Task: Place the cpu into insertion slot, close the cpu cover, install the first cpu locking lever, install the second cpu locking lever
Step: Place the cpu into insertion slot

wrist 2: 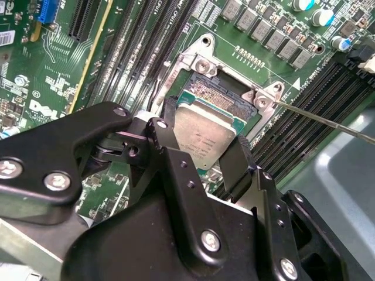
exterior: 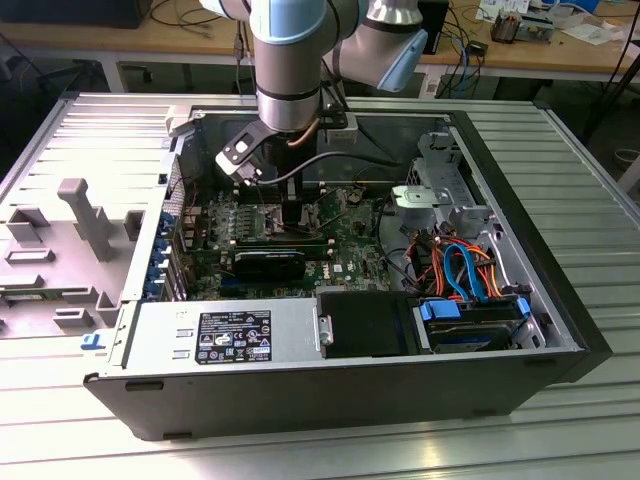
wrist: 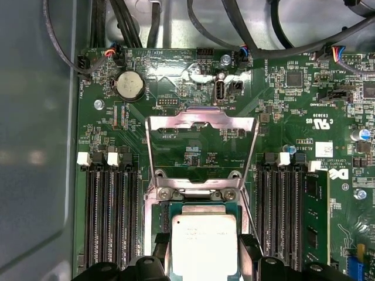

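Ribbed metal worktop carries an open computer case, and the arm reaches down into it. Closest in, the pincer grips the cpu by two opposite edges, one black finger on each side, silvery top up. Just under and beyond the chip lies the slot. Its contact field is partly bare on the far side, so the cpu looks not yet seated; whether an edge already touches I cannot tell. Past the slot the cover stands swung open, and a thin lever juts free to one side. Memory slots flank the pincer on both sides. The first step is in hand, I judge. Seating calls for squaring the chip with the slot's rim and lowering it flat, without dragging it over the contacts.
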